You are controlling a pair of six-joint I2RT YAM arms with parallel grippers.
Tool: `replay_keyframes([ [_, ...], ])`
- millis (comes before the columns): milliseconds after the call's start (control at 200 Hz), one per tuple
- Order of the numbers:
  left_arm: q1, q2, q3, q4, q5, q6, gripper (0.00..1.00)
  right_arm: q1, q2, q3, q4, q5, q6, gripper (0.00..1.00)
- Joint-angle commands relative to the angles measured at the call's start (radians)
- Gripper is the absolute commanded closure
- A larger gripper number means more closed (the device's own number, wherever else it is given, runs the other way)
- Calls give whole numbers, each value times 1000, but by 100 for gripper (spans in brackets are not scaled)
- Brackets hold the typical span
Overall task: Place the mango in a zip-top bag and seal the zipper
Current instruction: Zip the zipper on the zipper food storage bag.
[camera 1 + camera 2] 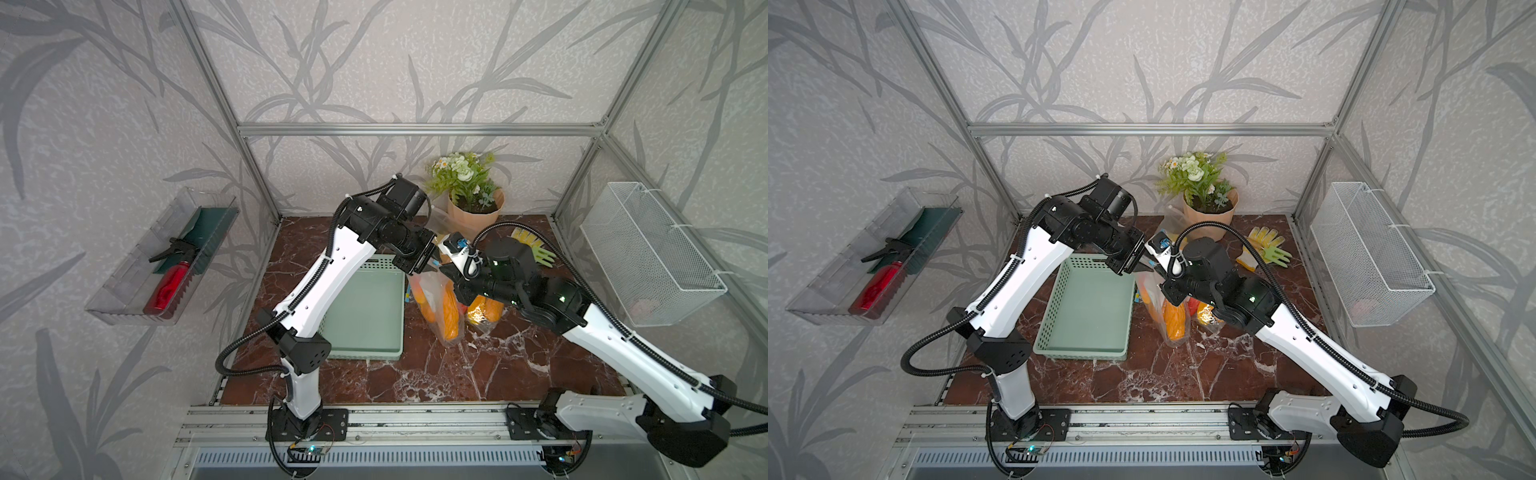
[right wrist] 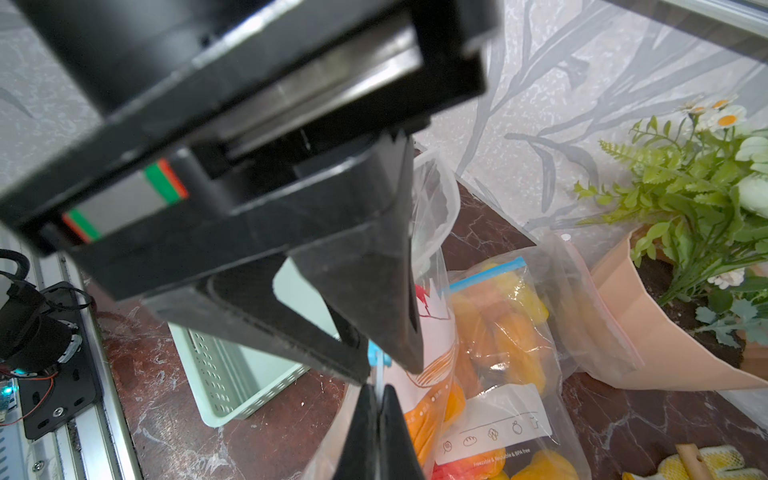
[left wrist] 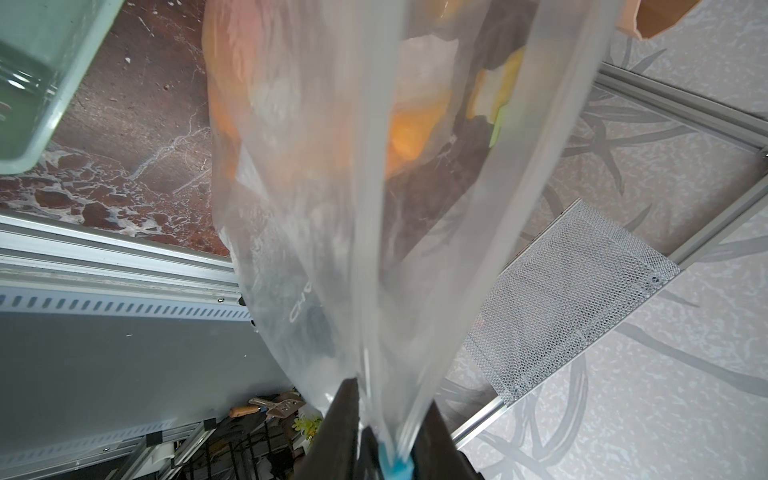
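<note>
Over the marble table point(image 1: 478, 374), both arms meet at the top of the clear bag point(image 1: 436, 297), which hangs upright just beside the green basket point(image 1: 365, 316). The left claw point(image 3: 395, 449) has its jaws drawn nearly together around the bag's mouth, with the blue end of the zipper point(image 3: 395, 467) pinched between them. The right claw point(image 2: 378, 415) is fully closed on the top edge of the same bag, right next to the left claw. The orange mango point(image 1: 451, 311) sits inside, low in the bag. A second bag point(image 2: 498, 332) of yellow and orange fruit lies just behind it. A potted plant point(image 1: 473, 195) stands at the back wall, and a pair of yellow gloves point(image 1: 1264, 243) lies near it.
</note>
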Motion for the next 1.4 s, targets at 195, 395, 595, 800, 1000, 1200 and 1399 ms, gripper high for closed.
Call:
replay_keyframes([
  [195, 14, 39, 63, -93, -3, 19, 87, 18, -10, 25, 1, 16, -34, 100],
  [395, 74, 61, 107, -96, -61, 67, 94, 18, -32, 59, -45, 34, -21, 100],
  [595, 119, 116, 189, -130, -108, 114, 94, 18, -53, 71, -102, 37, 3, 100],
  [800, 152, 144, 196, -117, -138, 142, 94, 18, -85, 63, -141, 51, 33, 100],
  [1000, 191, 186, 223, -92, -181, 170, 94, 18, -130, 71, -191, 75, 66, 100],
  [1200, 226, 230, 251, -54, -226, 179, 93, 18, -170, 69, -226, 116, 111, 100],
  [1399, 256, 241, 269, -70, -287, 203, 93, 17, -204, 60, -254, 161, 148, 100],
])
